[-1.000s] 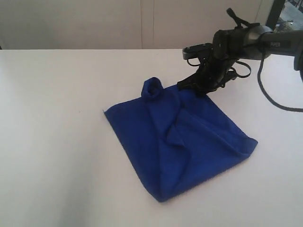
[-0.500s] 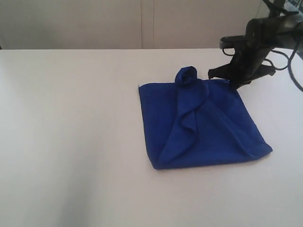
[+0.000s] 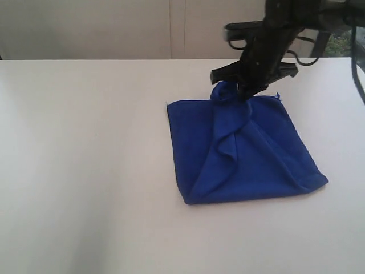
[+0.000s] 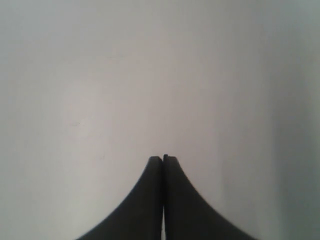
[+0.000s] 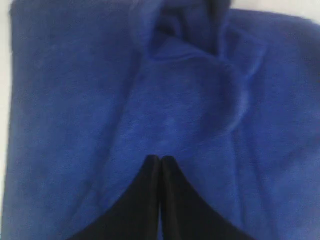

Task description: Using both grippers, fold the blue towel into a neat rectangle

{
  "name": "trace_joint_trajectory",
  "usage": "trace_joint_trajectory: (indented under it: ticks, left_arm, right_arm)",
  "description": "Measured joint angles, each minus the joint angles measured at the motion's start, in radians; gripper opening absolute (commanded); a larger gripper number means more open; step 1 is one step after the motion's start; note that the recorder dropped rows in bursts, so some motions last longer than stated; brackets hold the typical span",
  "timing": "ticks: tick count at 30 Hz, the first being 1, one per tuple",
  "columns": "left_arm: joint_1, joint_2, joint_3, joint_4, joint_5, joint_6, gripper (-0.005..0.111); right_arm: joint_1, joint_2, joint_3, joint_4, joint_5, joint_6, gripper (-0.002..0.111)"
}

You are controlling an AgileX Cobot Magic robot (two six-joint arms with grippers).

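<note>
Now the right gripper (image 3: 245,95) — jaws together, empty — should open, then pinch the blue towel (image 3: 239,154) at its bunched twelve-o'clock edge.

I've got a plain white table (image 3: 85,188) filling most of my exterior view, matte, with one tiny dark speck (image 3: 95,135) left of centre. Behind it runs a pale wall (image 3: 85,28) with thin vertical seams (image 3: 185,28).
</note>
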Motion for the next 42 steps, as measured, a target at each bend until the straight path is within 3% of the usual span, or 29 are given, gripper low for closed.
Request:
trace_joint_trajectory:
  ticks: [8, 17, 42]
  left_arm:
    - [0.000, 0.000, 0.000, 0.000, 0.000, 0.000, 0.000]
    - [0.000, 0.000, 0.000, 0.000, 0.000, 0.000, 0.000]
    - [0.000, 0.000, 0.000, 0.000, 0.000, 0.000, 0.000]
  right_arm:
    - [0.161, 0.006, 0.053, 0.023, 0.005, 0.000, 0.000]
    - [0.250, 0.071, 0.078, 0.024, -0.017, 0.025, 0.000]
    - [0.302, 0.155, 0.078, 0.153, -0.095, 0.047, 0.000]
